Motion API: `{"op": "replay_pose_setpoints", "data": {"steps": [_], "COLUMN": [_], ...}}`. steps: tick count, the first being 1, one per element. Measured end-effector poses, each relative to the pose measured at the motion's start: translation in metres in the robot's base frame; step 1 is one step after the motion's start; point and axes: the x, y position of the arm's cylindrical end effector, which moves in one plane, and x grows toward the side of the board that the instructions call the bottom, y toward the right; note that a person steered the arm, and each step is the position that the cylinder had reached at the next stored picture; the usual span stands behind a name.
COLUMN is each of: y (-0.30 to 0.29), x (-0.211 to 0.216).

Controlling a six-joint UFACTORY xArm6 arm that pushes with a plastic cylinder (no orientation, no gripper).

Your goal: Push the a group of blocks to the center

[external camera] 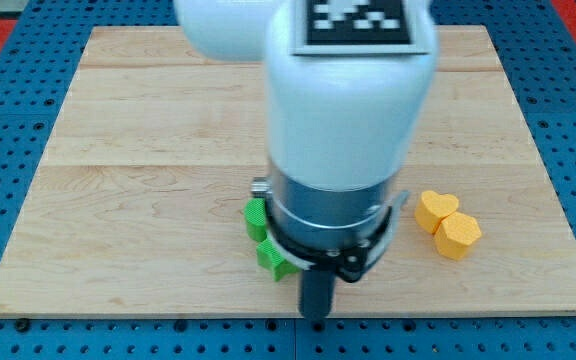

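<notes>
Two green blocks show at the arm's left side: one (255, 217) higher up and one (272, 259) lower, both partly hidden by the arm, but the lower one looks like a star; the upper one's shape cannot be made out. Two yellow blocks sit to the view's right: a heart shape (435, 210) and a hexagon (458, 236), touching each other. The dark rod comes down below the arm, and my tip (314, 316) is near the board's bottom edge, just right of and below the lower green block. Any contact with it cannot be told.
The wooden board (148, 160) lies on a blue pegboard table (8, 330). The white and grey arm body (343, 130) covers the board's middle and may hide other blocks. A black and white marker (356, 20) is on top of the arm.
</notes>
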Motion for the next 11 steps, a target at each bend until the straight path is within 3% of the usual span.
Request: {"op": "replay_pose_setpoints", "data": {"steps": [4,9,11], "y": [-0.028,-0.037,-0.062], "x": [-0.024,-0.149,-0.139]}}
